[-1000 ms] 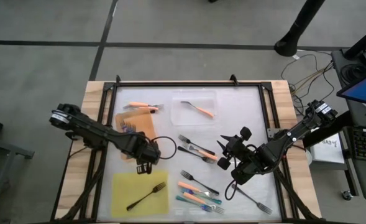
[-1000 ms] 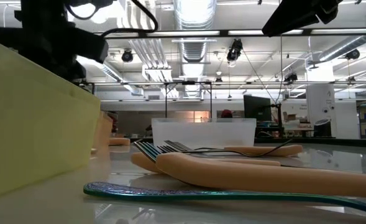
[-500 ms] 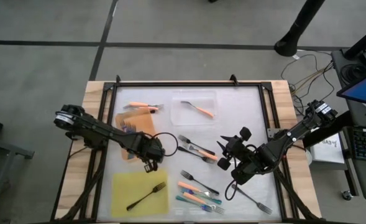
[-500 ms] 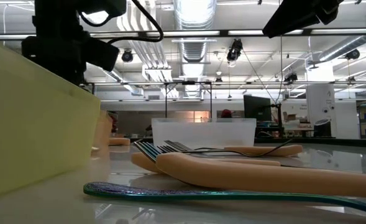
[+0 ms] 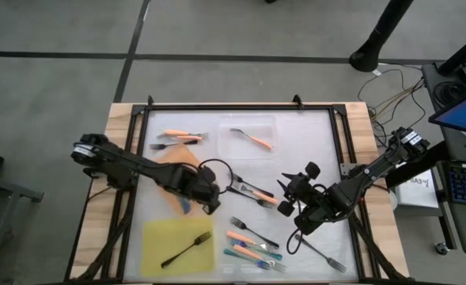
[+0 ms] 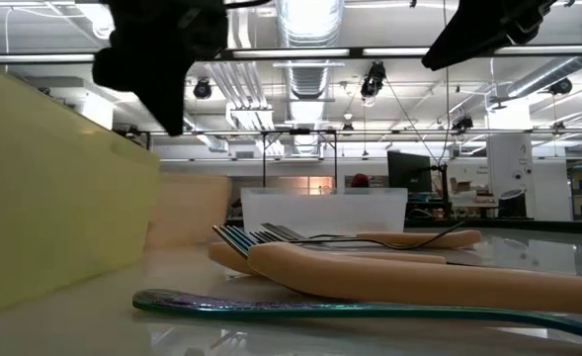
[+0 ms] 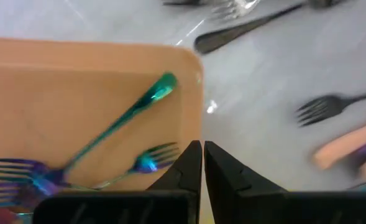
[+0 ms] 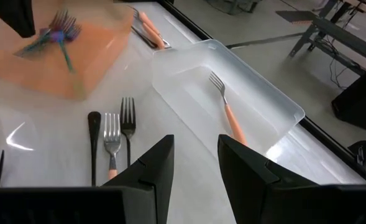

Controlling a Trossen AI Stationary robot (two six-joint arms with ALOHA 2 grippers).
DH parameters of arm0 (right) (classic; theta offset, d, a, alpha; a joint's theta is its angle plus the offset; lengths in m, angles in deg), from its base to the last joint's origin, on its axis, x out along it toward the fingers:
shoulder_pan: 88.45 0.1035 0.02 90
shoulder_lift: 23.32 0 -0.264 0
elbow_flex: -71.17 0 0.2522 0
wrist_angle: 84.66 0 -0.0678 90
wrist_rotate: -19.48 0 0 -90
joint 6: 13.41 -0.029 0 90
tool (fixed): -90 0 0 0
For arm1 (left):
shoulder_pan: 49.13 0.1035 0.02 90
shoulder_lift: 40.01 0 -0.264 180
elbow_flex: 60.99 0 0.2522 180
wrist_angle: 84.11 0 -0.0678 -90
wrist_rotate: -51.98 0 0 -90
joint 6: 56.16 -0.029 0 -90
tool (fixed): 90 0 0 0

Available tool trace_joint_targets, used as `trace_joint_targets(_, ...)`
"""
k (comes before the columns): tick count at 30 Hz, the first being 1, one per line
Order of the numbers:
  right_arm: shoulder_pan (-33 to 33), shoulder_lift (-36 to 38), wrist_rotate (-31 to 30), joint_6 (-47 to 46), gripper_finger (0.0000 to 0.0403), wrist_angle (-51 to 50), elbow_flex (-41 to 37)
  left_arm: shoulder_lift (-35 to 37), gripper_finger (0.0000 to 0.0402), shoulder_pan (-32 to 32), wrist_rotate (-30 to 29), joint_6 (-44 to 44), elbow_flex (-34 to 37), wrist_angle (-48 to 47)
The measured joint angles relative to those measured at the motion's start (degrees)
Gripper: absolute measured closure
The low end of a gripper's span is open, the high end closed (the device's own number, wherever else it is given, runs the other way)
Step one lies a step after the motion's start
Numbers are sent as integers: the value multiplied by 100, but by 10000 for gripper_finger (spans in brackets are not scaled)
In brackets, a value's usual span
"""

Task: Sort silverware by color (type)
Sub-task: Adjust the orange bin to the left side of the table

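The left gripper (image 5: 209,198) sits near the middle of the table with its fingers (image 7: 192,163) shut on nothing above the orange tray (image 7: 77,106), which looks skewed on the tabletop. Teal-handled forks (image 7: 117,124) lie in that tray, their tines bunched at one end.

The right gripper (image 5: 294,195) waits to the right of centre, fingers (image 8: 151,163) set apart with nothing between them.

Just right of the left gripper, and between the two grippers, lie a black fork and an orange-handled fork (image 5: 252,192) side by side. Nearer the front edge is a cluster of orange and teal forks (image 5: 252,245), with one dark fork (image 5: 252,229) just behind it.

A single black fork (image 5: 187,248) lies in the yellow tray (image 5: 157,237) at the front left (the low view shows this tray as a yellow wall filling its left side).

At the far side, the clear plastic tray (image 5: 247,127) holds one orange-handled fork (image 5: 254,139). Left of it, two more orange forks (image 5: 177,137) lie on the bare tabletop (image 5: 312,134), close to the far edge of the orange tray.
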Motion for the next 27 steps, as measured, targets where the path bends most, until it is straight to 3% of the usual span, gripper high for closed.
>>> trace_joint_targets(5,0,0,22,1,287,7,-9,-316,401,251,50,377,-416,3)
trace_joint_targets(11,2,0,461,97,287,-1,-16,-723,401,418,603,-448,-889,-503)
trace_joint_targets(16,2,0,538,107,287,-17,-74,-914,400,341,1391,-2154,-1333,-1195)
trace_joint_targets(24,4,0,619,-30,287,-15,-157,-925,365,26,1258,-4191,-1403,-3480)
trace_joint_targets(27,4,0,616,-50,287,-9,-157,-905,344,-94,1173,-4548,-1304,-3494)
